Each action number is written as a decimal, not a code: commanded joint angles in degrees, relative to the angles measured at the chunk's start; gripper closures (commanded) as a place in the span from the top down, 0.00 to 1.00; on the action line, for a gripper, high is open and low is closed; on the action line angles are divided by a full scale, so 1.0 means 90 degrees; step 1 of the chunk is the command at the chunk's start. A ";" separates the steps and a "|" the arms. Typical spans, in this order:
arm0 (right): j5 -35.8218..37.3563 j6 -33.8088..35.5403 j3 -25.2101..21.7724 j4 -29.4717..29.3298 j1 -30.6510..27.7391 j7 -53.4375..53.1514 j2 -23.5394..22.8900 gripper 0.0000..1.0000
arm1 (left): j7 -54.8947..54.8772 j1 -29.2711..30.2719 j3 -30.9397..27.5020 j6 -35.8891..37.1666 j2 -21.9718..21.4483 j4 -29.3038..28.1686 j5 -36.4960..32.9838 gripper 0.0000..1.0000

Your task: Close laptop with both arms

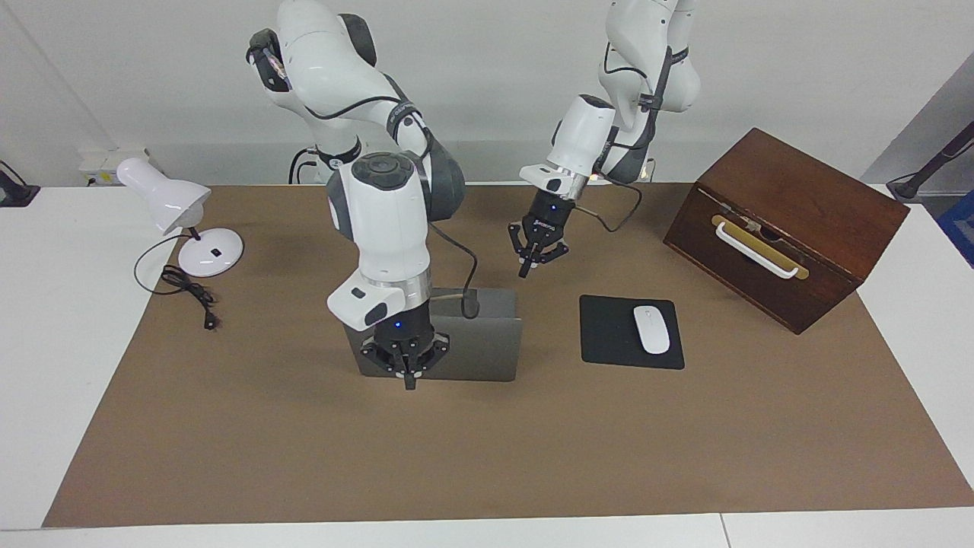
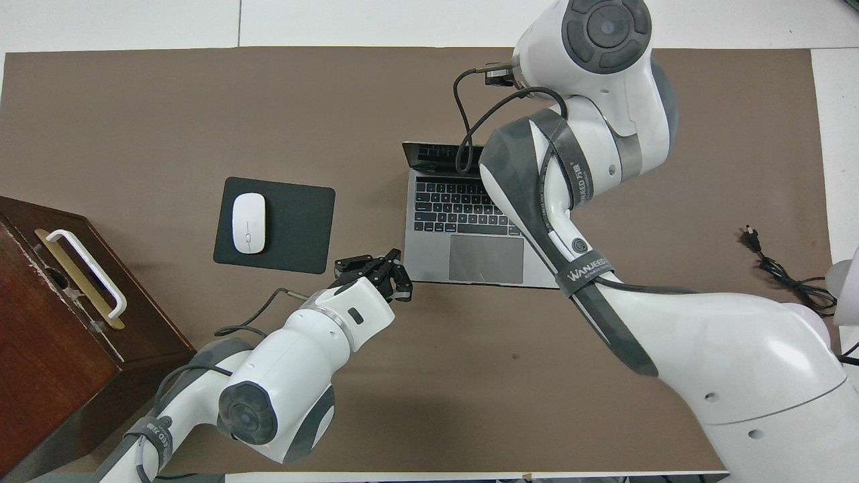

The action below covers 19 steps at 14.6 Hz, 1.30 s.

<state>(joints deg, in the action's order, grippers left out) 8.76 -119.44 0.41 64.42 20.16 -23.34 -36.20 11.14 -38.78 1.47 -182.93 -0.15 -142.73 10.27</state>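
The slim silver-grey metal laptop [image 1: 487, 342] sits open mid-bench on the brown mat [image 1: 304, 457], beside the black mouse pad [image 1: 612, 335] carrying a white mouse [image 1: 651, 329]; its long axis runs from one arm's end of the bench to the other, keyboard [image 2: 456, 208] toward the robots, lid tilted up on the edge farther from them. The right arm's black tool [image 1: 409, 374] hangs at the lid's top edge, fingers drawn narrow; the left arm's black tool [image 1: 533, 259] hovers over the mat by the laptop's near corner; its fingers are shut.
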 commanded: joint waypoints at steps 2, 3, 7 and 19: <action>0.0003 -0.0079 0.0052 0.0284 0.0094 -0.0287 0.0194 0.00 | -0.0095 -0.0134 -0.0095 -0.0386 0.0358 0.0116 0.0051 0.00; 0.0003 -0.0079 0.0052 0.0284 0.0094 -0.0346 0.0194 0.00 | -0.0095 -0.0144 -0.0095 -0.0542 0.0465 0.0126 0.0051 0.00; 0.0013 -0.0088 0.0052 0.0293 0.0104 -0.0415 0.0194 0.00 | -0.0105 -0.0251 -0.0095 -0.0934 0.0904 0.0184 0.0031 0.00; -0.0017 -0.0089 0.0140 0.0509 0.0075 -0.0395 0.0282 0.00 | -0.0144 -0.0427 -0.0105 -0.1618 0.1813 0.0458 0.0031 0.00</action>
<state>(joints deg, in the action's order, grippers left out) 8.71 -119.49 1.03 66.05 21.34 -25.71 -35.75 10.81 -41.23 1.44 -196.05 14.60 -139.38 10.23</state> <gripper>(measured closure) 0.991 0.991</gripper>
